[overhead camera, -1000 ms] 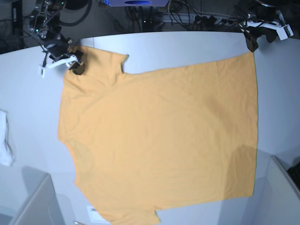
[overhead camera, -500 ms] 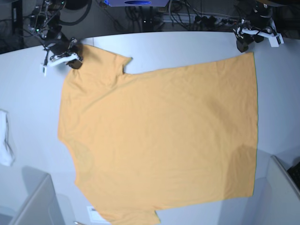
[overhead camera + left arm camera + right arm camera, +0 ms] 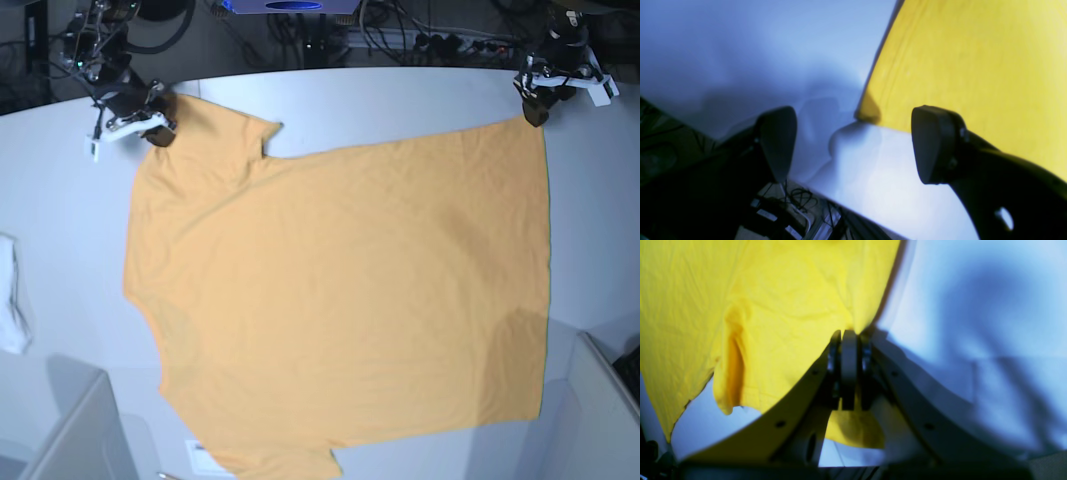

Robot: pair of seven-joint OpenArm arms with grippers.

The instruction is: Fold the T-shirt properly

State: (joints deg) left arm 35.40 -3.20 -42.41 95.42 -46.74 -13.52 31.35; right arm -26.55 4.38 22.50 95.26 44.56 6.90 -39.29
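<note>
The light-orange T-shirt [image 3: 340, 300] lies spread flat, plain side up, over the white table [image 3: 400, 100]. At the far left of the base view my right gripper [image 3: 158, 130] is shut on the sleeve's corner. The right wrist view shows its jaws [image 3: 848, 338] pressed together on a pinch of yellow T-shirt [image 3: 780, 306] cloth, with a fold hanging below. At the far right my left gripper [image 3: 536, 108] hovers over the hem corner. In the left wrist view it [image 3: 853, 143] stands open, with the T-shirt [image 3: 973, 66] corner just beyond the gap between its fingers [image 3: 933, 143] and nothing held.
A small white cloth [image 3: 12, 300] lies at the table's left edge. Grey bins stand at the front left [image 3: 80, 430] and front right [image 3: 600, 400]. Cables and equipment [image 3: 400, 35] crowd the space behind the table's back edge.
My right gripper has shut on the sleeve corner. The left gripper swung left, then returned down toward the hem corner, still open.
</note>
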